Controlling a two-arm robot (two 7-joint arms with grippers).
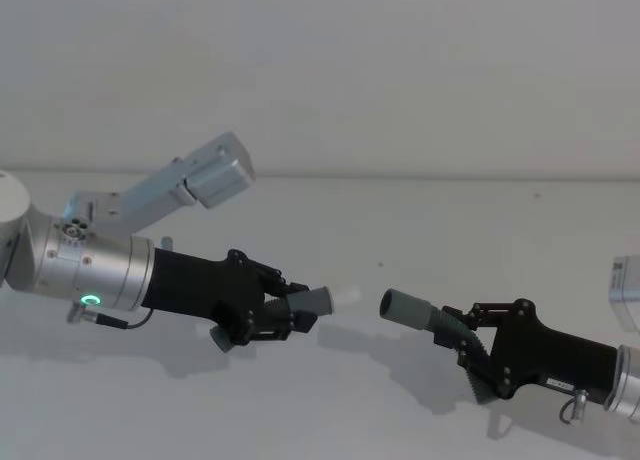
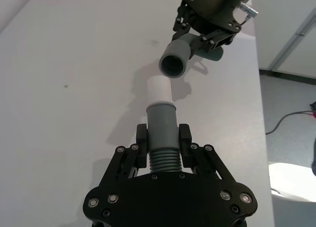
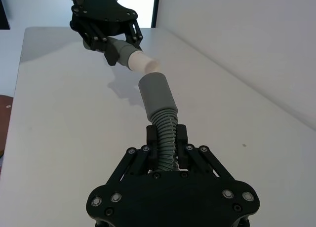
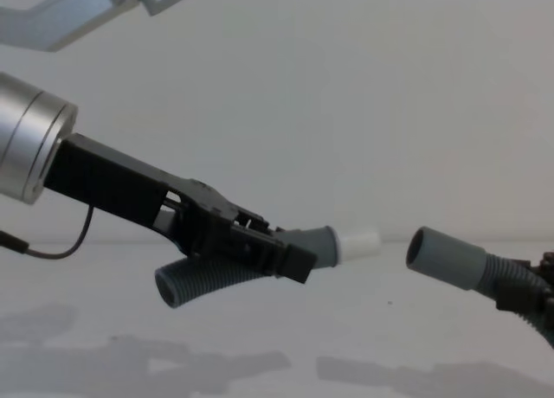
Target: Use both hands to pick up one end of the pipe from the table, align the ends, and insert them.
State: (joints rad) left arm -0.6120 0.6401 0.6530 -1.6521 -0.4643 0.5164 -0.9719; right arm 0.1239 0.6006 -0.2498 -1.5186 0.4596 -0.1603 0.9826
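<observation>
Hose pieces both held up off table (image 1: 420, 220), ends apart; left gripper (image 1: 296, 316) clamped tight on smooth grey cuff of plug piece (image 1: 318, 301), at its rear end where ribs begin; white tip (image 1: 346, 295) faces socket cuff (image 1: 403, 307), near its mouth, narrow gap between, not touching; right gripper (image 1: 462, 332) closed firmly on ribs of socket piece (image 3: 166, 123), just behind socket cuff; ribbed tail (image 4: 186, 285) of plug piece droops on side of left gripper away from socket cuff
</observation>
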